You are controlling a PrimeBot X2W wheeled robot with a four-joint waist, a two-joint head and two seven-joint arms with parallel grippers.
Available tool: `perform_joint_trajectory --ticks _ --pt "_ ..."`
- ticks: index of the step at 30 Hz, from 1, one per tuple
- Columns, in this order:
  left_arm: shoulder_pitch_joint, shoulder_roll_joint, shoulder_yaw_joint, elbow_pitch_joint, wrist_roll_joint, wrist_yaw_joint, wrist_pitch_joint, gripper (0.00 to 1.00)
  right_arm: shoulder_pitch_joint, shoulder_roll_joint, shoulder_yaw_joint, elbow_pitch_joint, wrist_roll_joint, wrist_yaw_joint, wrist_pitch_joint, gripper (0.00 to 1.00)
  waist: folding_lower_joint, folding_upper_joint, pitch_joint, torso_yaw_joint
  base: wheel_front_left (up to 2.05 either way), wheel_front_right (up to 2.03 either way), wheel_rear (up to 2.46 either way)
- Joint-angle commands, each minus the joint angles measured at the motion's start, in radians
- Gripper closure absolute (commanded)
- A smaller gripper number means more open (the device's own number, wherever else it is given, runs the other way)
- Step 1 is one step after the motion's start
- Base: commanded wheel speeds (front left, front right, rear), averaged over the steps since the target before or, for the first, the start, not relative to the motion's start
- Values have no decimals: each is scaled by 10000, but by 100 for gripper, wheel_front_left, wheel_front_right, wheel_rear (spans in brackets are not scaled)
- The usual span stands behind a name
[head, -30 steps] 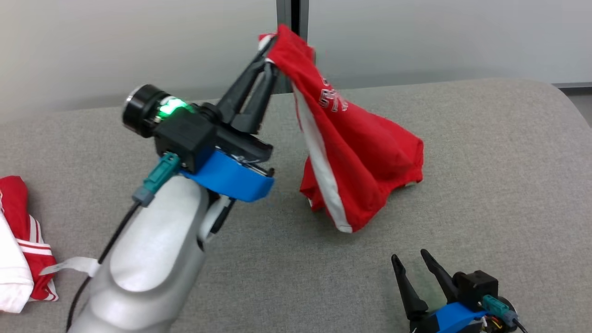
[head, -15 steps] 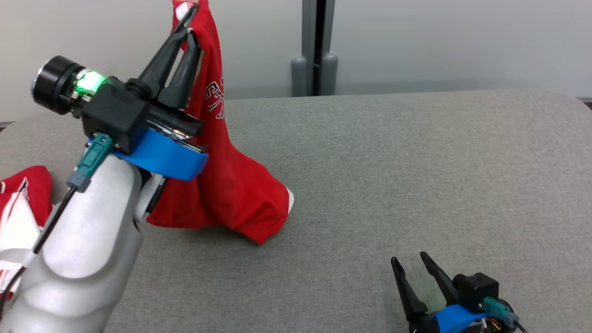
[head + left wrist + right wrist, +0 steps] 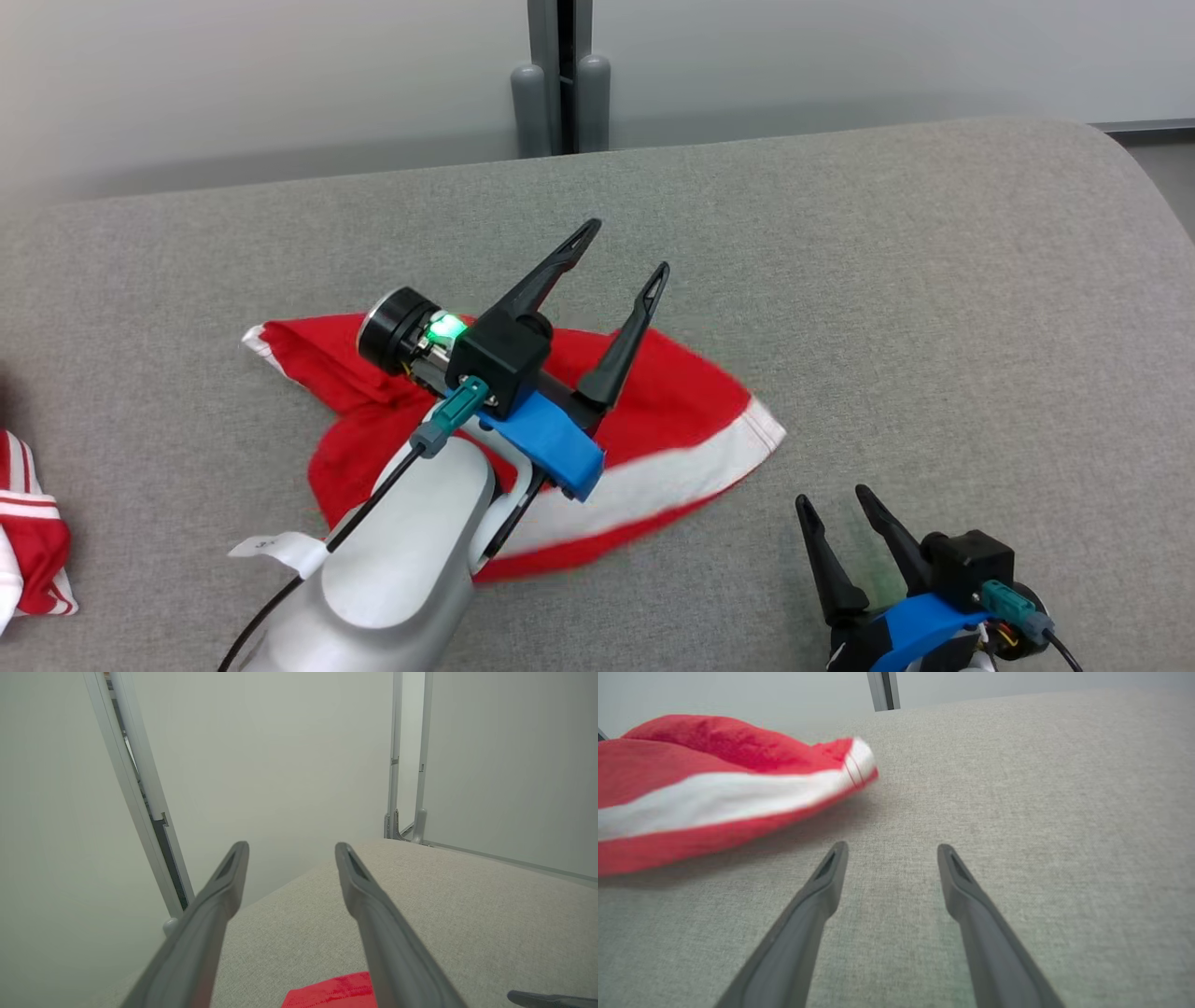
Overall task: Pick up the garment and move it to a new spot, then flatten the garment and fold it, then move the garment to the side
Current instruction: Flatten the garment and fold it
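- Locate the garment: it lies crumpled on the grey padded surface, left of centre in the head view. It is red, with a white stripe along its near edge.
- Check the left gripper — its two fingers are spread wide and grip nothing. It hangs over the garment, fingers angled up toward the wall.
- In the left wrist view, note a corner of red cloth low between the fingers, touching neither.
- Check the right gripper — its fingers are spread and empty. It sits low at the near right of the surface, near the garment's striped corner but apart from it.
- Note a second red-and-white cloth at the far left edge, well apart from the garment.
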State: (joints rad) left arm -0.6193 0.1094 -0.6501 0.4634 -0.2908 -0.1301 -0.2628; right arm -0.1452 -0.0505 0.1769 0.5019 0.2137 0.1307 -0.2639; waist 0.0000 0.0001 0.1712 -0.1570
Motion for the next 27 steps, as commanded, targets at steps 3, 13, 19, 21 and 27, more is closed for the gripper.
perform_joint_trajectory --ticks 3,13,19,21,27 --pt "360 129 217 187 -73 -10 -30 0 -60 -11 -100 -21 -95 1 -7 0 0 -1 -52 180 0 0 0" --pt "1947 269 2115 328 -183 290 -30 0 -14 -17 -139 -98 -162 1 -7 0 0 -1 -474 640 0 0 0" --pt "3586 140 3775 15 -133 508 -30 0 301 -16 -578 -553 -361 1 -7 0 0 -1 -977 782 0 0 0" --pt "4121 95 4202 -89 -5 450 -30 0 431 -16 -758 -721 -462 1 -7 0 0 -1 -1152 820 0 0 0" --pt "5543 -145 5210 -490 412 299 -30 0 894 -16 -1120 -904 -692 1 -7 0 0 -1 -1592 986 0 0 0"
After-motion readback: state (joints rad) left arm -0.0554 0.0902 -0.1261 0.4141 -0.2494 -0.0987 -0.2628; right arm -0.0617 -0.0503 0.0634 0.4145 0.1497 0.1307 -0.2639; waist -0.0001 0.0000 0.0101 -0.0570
